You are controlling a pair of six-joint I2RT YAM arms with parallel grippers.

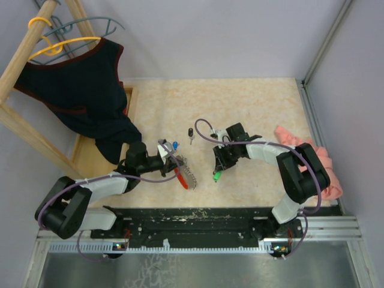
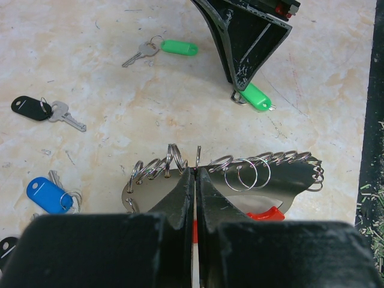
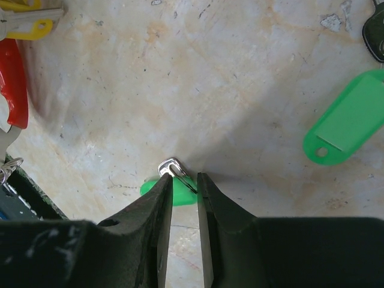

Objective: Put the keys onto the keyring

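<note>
The left tool (image 2: 195,175) is clamped on the elongated keyring (image 2: 288,180), red curved band and grey toothed strip, by the table's (image 1: 252,108) near edge, likely steadying it for threading. The right tool (image 3: 185,180) straddles a small green-headed metal key (image 3: 150,188) nearby, jaws narrowly apart; grip uncertain.

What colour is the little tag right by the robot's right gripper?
Green. The key tag shows best in the left wrist view.

- A robotics lab cell is showing: a left arm (image 1: 90,191) and a right arm (image 1: 300,174) are sitting bolted to a black rail (image 1: 198,221) at the table's (image 1: 258,102) near edge.
- Plain grey panels (image 1: 210,36) are enclosing the table's far and side edges.
- A wooden rack (image 1: 27,48) is carrying hangers (image 1: 65,44) and a dark garment (image 1: 78,84) at the table's far-left corner.
</note>
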